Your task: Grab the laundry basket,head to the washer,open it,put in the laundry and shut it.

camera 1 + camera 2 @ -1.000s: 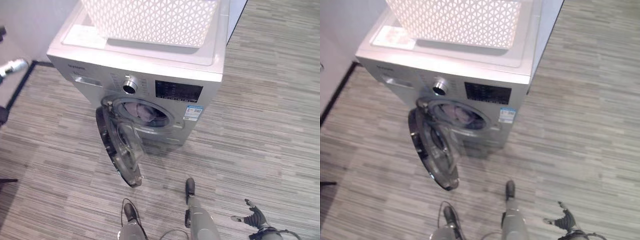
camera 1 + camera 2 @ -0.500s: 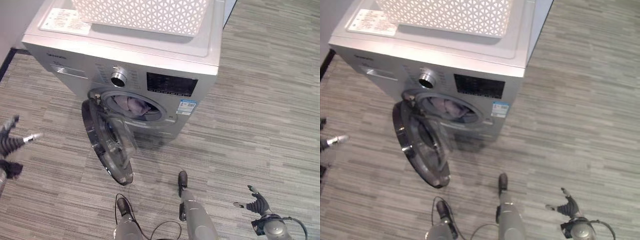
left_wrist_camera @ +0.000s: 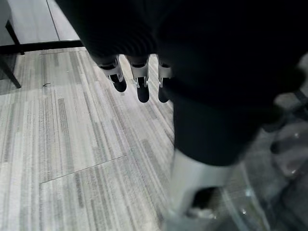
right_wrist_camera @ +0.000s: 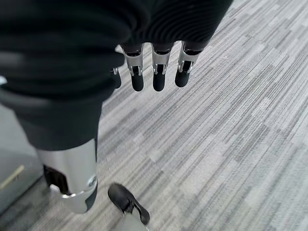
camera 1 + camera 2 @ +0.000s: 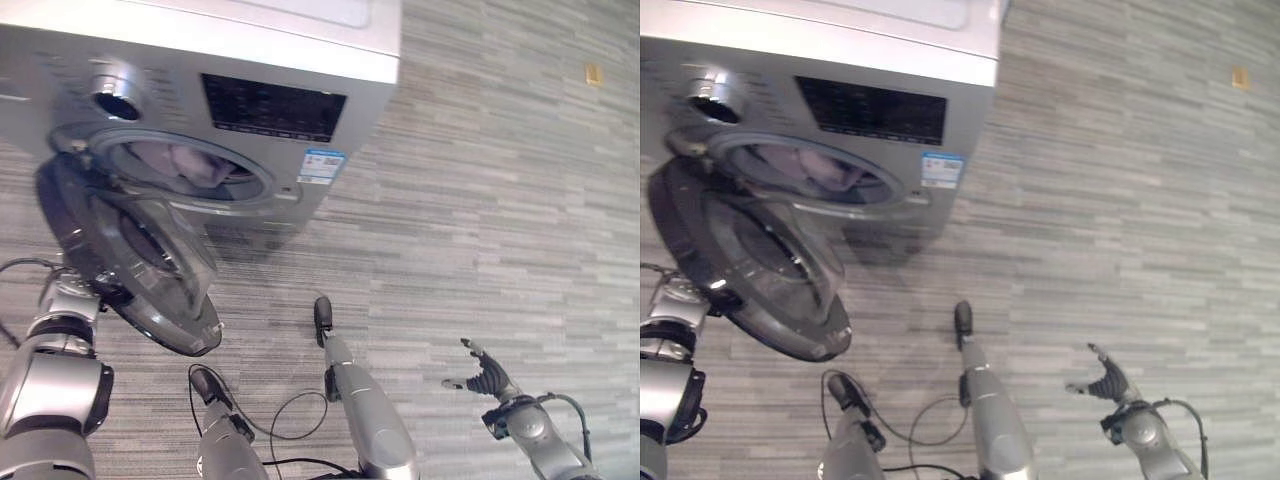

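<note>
Left arm has come in behind the open washer door (image 5: 135, 265), left hand (image 3: 139, 79) fingers relaxed, empty; right hand (image 5: 482, 377) open over floor; laundry (image 5: 185, 163) already in the washer (image 5: 290, 60) drum, only shutting left.

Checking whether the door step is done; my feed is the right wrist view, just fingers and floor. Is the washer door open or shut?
Observer: Open. The washer door stands swung out from the washer.
Operator: Anything in the drum?
Observer: Yes, pale laundry shows inside the opening.
Operator: Where's the left hand?
Observer: The left hand is low beside the door, fingers straight; I can't tell whether it touches it.
</note>
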